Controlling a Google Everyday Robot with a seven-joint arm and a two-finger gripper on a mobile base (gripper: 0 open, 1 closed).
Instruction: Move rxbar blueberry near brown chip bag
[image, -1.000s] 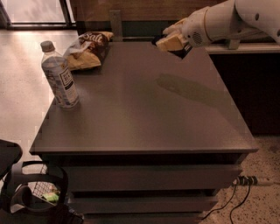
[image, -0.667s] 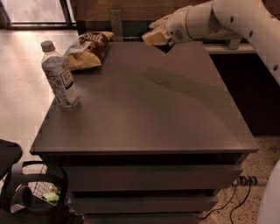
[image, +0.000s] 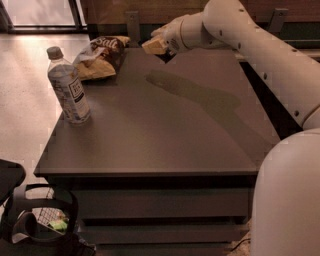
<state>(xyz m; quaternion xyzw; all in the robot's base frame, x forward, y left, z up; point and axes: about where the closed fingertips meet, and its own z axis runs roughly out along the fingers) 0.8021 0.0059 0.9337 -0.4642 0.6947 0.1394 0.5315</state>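
At table (image: 150, 130) rear | pincer (image: 161, 46) holds rxbar blueberry (image: 149, 47) | near brown chip bag (image: 102, 54)

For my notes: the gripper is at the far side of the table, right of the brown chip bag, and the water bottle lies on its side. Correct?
No: the camera view shows the water bottle standing upright. The gripper is at the far side of the table, right of the brown chip bag, as you wrote.

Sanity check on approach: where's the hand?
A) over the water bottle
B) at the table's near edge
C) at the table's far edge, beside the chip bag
C: the hand is at the table's far edge, just beside the brown chip bag, well away from the water bottle.
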